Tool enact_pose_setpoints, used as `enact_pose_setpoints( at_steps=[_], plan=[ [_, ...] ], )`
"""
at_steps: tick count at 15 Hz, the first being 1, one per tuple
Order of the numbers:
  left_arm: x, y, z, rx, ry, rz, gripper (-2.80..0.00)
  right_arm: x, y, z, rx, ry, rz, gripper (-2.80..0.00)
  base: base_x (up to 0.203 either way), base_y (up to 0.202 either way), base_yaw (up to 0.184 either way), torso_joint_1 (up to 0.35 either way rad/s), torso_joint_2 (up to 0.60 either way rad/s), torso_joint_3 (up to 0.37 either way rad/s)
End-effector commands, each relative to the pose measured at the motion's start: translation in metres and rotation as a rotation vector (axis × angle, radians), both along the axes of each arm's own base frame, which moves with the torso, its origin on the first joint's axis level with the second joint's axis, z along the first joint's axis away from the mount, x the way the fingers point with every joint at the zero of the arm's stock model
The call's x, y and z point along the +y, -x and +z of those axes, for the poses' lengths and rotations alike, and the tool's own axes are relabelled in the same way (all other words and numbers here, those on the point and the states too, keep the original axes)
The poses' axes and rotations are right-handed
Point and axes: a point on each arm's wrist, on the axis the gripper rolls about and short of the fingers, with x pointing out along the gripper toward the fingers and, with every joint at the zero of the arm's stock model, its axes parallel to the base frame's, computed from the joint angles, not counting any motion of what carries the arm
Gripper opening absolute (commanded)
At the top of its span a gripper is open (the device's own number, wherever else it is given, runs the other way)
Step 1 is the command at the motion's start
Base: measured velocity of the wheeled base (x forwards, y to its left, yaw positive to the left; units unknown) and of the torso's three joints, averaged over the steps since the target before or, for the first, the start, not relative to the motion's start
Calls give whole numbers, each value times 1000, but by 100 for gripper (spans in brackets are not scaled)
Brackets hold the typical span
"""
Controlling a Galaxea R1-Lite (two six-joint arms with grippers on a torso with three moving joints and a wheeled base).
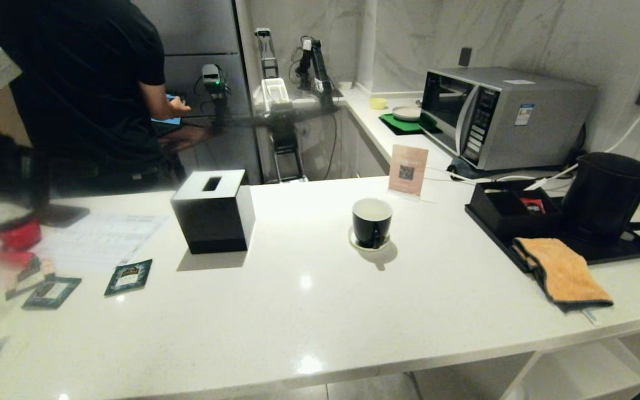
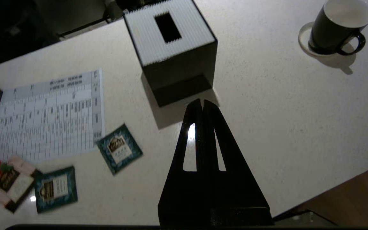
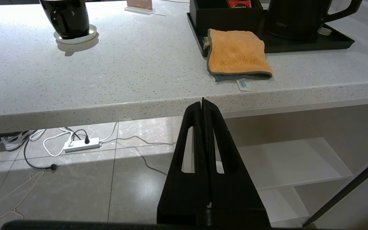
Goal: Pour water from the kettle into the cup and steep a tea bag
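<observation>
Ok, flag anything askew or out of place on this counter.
The orange cloth lies half on the black tray and half off it, reaching the counter's front edge. Dark green sachets lie scattered at odd angles beside the printed sheet. Nothing looks spilled or damaged.

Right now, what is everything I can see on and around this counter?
Matte black electric kettle: one, on black tray, far right.
Glossy black cup: one, on white saucer, centre.
Black tissue box: one, white top, left of cup.
Dark green sachets: two, left.
Orange cloth: one, overlapping the tray's edge.
Silver microwave: one, back right.
Printed sheet: one, white, left.
Person: one, black shirt, behind counter.
Left end effector: shut, above counter.
Right end effector: shut, below counter edge.
</observation>
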Motion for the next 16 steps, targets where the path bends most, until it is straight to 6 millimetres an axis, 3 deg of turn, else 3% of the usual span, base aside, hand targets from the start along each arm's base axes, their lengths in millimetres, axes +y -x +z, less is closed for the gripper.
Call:
enact_pose_setpoints(
  at_steps=[1,10,13,16],
  plan=[
    [0,46,-21,-36,12,32,-280,0,0,0,1,0,0,-280,0,0,0,0,0,0],
    [-11,140,-168,-26,100,90,-280,0,0,0,1,0,0,-280,0,0,0,0,0,0],
    [-14,162,-201,-64,99,144,-280,0,0,0,1,0,0,-280,0,0,0,0,0,0],
    [-13,180,-208,-115,83,184,-280,0,0,0,1,0,0,-280,0,0,0,0,0,0]
  ],
)
